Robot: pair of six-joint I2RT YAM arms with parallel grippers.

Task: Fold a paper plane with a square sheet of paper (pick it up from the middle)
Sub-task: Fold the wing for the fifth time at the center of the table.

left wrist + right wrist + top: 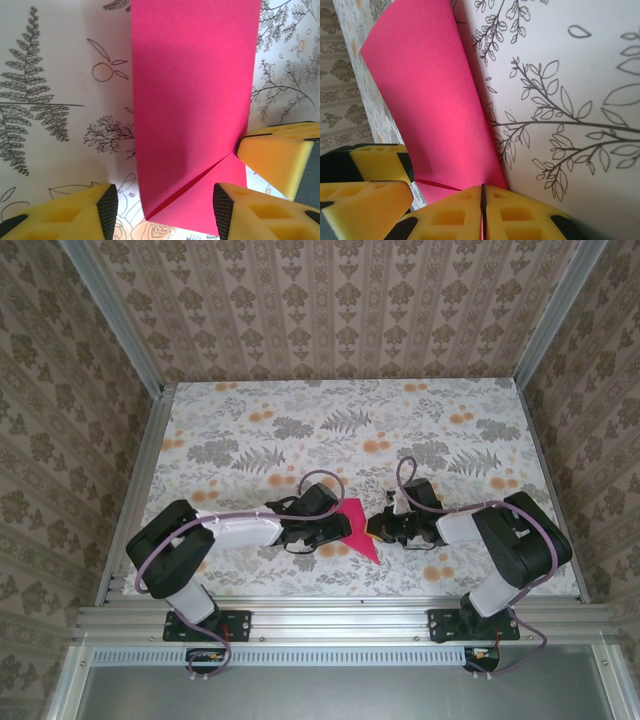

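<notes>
Pink folded paper (358, 526) is pinched by the closed right gripper (482, 194) and straddled, ungripped, by the left gripper (165, 202), held open.

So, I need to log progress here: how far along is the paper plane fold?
About midway. Done: a corner fold and a lengthwise fold show in the sheet of paper. In hand: the right gripper pinches its edge while the left gripper straddles it, open. To do: the remaining folds; no slim dart with wings yet.
</notes>
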